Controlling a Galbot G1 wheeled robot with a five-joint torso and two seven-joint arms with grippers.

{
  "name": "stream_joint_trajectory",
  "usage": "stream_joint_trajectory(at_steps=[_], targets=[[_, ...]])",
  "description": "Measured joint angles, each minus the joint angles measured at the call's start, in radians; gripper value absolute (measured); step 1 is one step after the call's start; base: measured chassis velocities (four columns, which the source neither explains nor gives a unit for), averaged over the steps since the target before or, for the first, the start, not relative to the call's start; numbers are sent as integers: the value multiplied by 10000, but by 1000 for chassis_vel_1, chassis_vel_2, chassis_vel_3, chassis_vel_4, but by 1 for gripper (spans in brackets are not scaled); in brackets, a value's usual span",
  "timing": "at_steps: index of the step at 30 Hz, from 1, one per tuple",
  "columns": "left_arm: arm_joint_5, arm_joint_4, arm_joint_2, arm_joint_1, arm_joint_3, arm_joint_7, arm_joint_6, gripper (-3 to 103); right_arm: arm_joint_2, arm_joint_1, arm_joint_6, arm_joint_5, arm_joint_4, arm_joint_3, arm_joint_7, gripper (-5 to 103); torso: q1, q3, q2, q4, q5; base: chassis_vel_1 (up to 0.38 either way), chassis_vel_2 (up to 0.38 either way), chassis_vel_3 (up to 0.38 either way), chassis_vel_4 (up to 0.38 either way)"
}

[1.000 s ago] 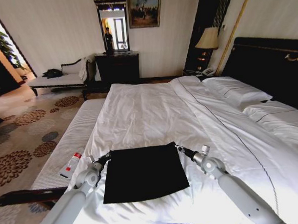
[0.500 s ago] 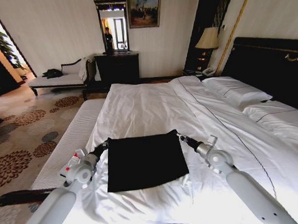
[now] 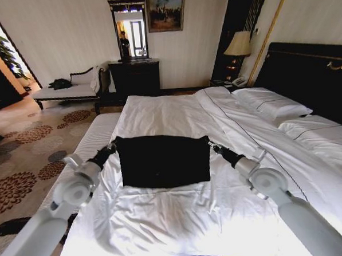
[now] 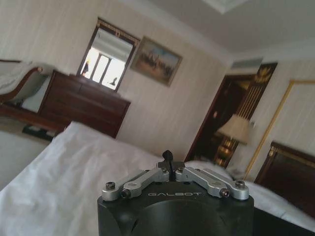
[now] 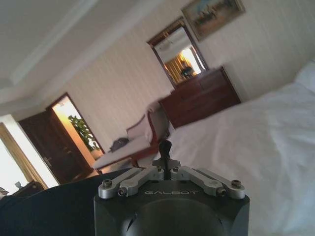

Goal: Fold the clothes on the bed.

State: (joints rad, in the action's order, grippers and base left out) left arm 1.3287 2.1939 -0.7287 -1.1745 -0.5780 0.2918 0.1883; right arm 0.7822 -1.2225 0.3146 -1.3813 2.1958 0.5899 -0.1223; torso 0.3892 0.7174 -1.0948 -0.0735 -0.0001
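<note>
The clothes are one black T-shirt (image 3: 164, 161), held up above the white bed (image 3: 170, 113). My left gripper (image 3: 111, 146) is shut on the shirt's far left corner, and my right gripper (image 3: 211, 147) is shut on its far right corner. The far edge is stretched straight between them. In the left wrist view the left gripper (image 4: 168, 158) has its fingers pressed together. The right wrist view shows the right gripper (image 5: 165, 147) pinched the same way, with dark fabric (image 5: 44, 209) beside it.
A white cushioned bench (image 3: 89, 149) runs along the bed's left side, above patterned carpet (image 3: 24, 170). Pillows (image 3: 270, 103) and the dark headboard (image 3: 311, 75) are on the right. A dark dresser (image 3: 135, 77), a chaise (image 3: 71, 87) and a lamp (image 3: 239, 44) stand by the far wall.
Both grippers have moved up, lifting the shirt's far edge with them. The shirt now hangs between them above the duvet.
</note>
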Motion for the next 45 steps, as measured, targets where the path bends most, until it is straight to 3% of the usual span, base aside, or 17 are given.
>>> stream_joint_trajectory(at_steps=[13, 20, 23, 26, 29, 31, 38, 39, 41, 44, 45], targets=[[640, 1180, 169, -1587, -2433, -55, -164, 0, 144, -928, 127, -140, 1341, 866, -890, 1, 0, 0, 0, 0, 2, 0, 0, 0, 0], [80, 2072, -578, -3605, -2945, -279, -137, 0, 437, -2123, 353, -148, 2593, 1337, -1551, 1, -1, 0, -1, 1, 0, 0, 0, 0, 0], [35, 2292, -775, -4033, -3140, -278, -117, 0, 515, -2461, 410, -154, 2946, 1468, -1698, 1, -1, 0, 0, 0, -1, 0, 0, 0, 0], [106, 2739, -1057, -5190, -3623, -368, 3, 0, 637, -2988, 471, -272, 3118, 1706, -1986, 1, -2, 0, -1, 2, 3, 0, 0, 0, 0], [56, 2815, -1191, -5473, -3614, -319, 24, 0, 694, -2972, 482, -547, 3119, 1641, -2273, 1, -3, -1, -1, 3, 3, 0, 0, 0, 0], [47, 2798, -1210, -5394, -3499, -238, 27, 0, 708, -2914, 483, -577, 3119, 1549, -2318, 1, -3, -1, -1, 3, 4, 0, 0, 0, 0], [-207, 1722, -1217, -3662, -1472, 685, 96, 0, 736, -1865, 454, -655, 1939, 322, -2453, 1, -1, 2, -1, 1, 2, 0, 0, 0, 0], [-290, 11, -1310, -1927, 340, 990, 151, 0, 672, -977, 381, -938, 512, -391, -2053, 1, 0, 3, 0, 3, 2, 0, 0, 0, 0], [-308, -388, -1343, -1467, 724, 1021, 151, 0, 664, -775, 348, -896, 158, -549, -1839, 1, 1, 4, 0, 2, 1, 0, 0, 0, 0], [-585, -1857, -1535, 273, 2098, 1048, 134, 0, 741, 181, 223, -726, -1024, -1232, -1435, 1, 2, 3, 0, -2, 1, 0, 0, 0, 0], [-585, -1857, -1535, 273, 2098, 1048, 134, 0, 741, 181, 223, -726, -1024, -1232, -1435, 1, 2, 3, 0, -2, 1, 0, 0, 0, 0]])
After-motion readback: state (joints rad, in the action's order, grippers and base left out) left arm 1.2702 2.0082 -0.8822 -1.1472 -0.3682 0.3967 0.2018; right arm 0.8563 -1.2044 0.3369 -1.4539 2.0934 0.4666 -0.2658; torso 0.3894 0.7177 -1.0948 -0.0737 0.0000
